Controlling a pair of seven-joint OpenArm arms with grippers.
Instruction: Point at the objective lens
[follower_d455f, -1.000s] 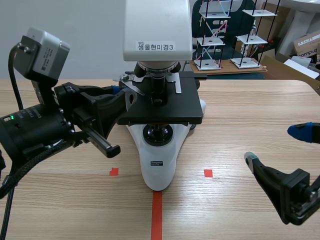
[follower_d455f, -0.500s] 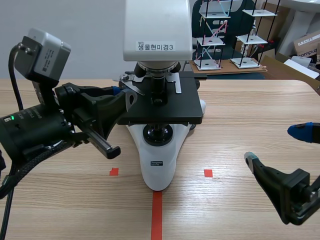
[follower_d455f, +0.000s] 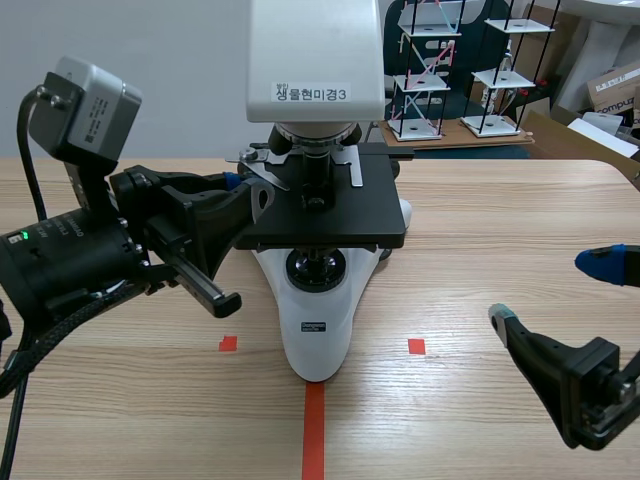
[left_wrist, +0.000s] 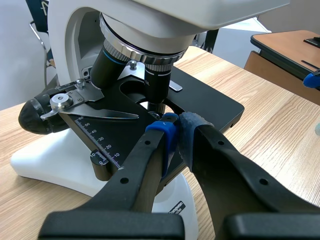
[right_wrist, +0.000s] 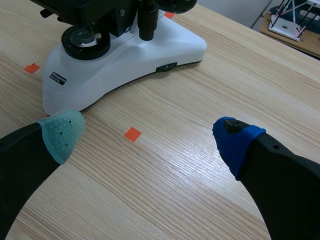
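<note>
A white microscope (follower_d455f: 317, 330) with a black stage (follower_d455f: 330, 215) stands mid-table. Its black objective lens (follower_d455f: 318, 172) hangs from the turret over the stage hole. In the left wrist view the objective lens (left_wrist: 157, 84) sits just ahead of my left gripper (left_wrist: 175, 126), which is shut, its blue pads pressed together and their tips close below the lens at the stage edge. In the scene view the left gripper (follower_d455f: 245, 188) is at the stage's left side. My right gripper (right_wrist: 150, 132) stands open over bare table to the right of the microscope base (right_wrist: 125, 55), holding nothing.
Orange-red tape marks (follower_d455f: 314, 425) lie on the wooden table in front of the microscope. A metal slide clip (left_wrist: 82, 102) and a scale lie on the stage. Wire racks (follower_d455f: 425, 70) and boxes stand behind the table's far edge.
</note>
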